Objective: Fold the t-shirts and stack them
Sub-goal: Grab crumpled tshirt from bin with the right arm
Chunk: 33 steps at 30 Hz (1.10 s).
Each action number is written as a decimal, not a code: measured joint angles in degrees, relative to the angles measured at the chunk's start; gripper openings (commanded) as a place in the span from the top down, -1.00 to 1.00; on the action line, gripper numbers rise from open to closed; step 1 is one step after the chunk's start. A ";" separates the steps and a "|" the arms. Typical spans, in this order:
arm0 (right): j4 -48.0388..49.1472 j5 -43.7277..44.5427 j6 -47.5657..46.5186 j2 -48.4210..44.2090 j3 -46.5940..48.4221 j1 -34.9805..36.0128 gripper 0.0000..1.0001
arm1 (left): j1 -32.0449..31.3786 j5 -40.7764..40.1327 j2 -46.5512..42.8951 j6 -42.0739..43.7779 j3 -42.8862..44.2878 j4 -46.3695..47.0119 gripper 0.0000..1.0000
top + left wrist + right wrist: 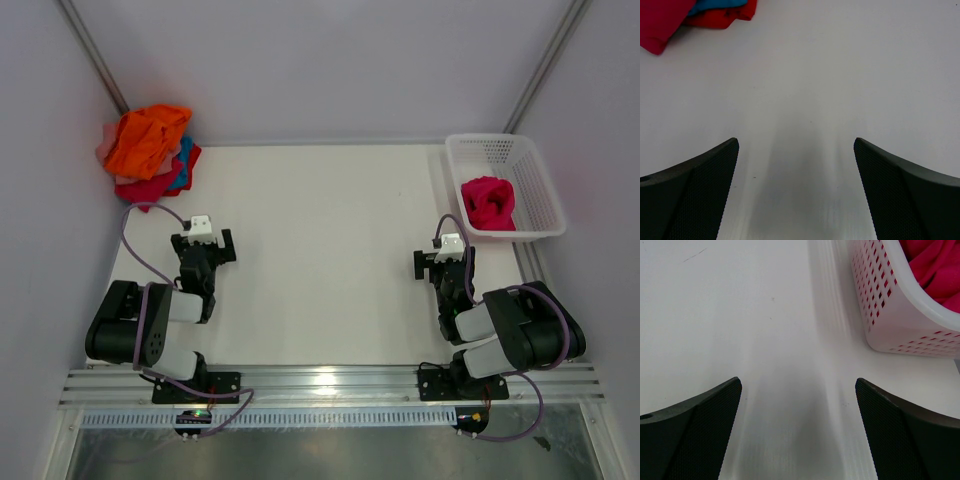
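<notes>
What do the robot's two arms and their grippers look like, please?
Both the left arm and right arm have bulky black joints and pale grey links, with a purple cable looping along each. The left gripper and right gripper carry a white block and black fingers with dotted pads.

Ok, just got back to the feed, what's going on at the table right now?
Nothing is being handled at this moment. The left arm and right arm both sit low near the front of the table, jaws wide open and empty over bare surface. A heap of t-shirts, orange on top, lies in the far left corner. One crimson t-shirt is crumpled inside the white basket at the far right. No shirt is spread out.
</notes>
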 measured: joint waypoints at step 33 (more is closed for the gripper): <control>0.37 -0.52 -0.09 -0.04 0.00 -0.33 -0.33 | 0.00 -0.09 0.00 -1.01 0.02 0.02 -0.98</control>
